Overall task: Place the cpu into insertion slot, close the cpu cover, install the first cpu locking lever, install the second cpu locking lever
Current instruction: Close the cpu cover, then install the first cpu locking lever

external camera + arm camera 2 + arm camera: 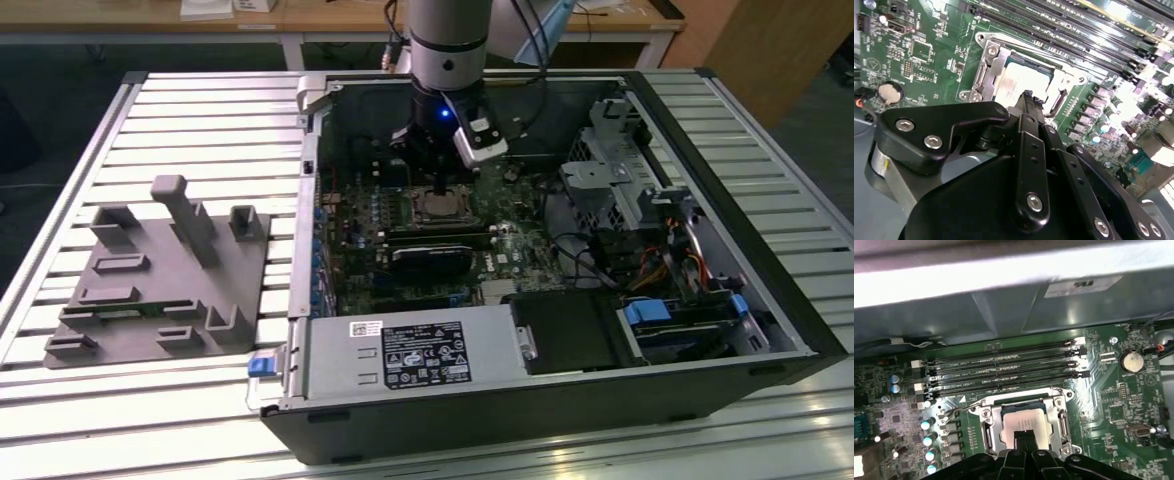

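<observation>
Silvery cpu lies beneath pressed-together fingers.

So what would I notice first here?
The black gripper, fingers pressed together, pointing at the shiny silvery cpu on the green motherboard. In the exterior view, the open computer case sits on a slatted table, a grey rack at that view's left.
</observation>
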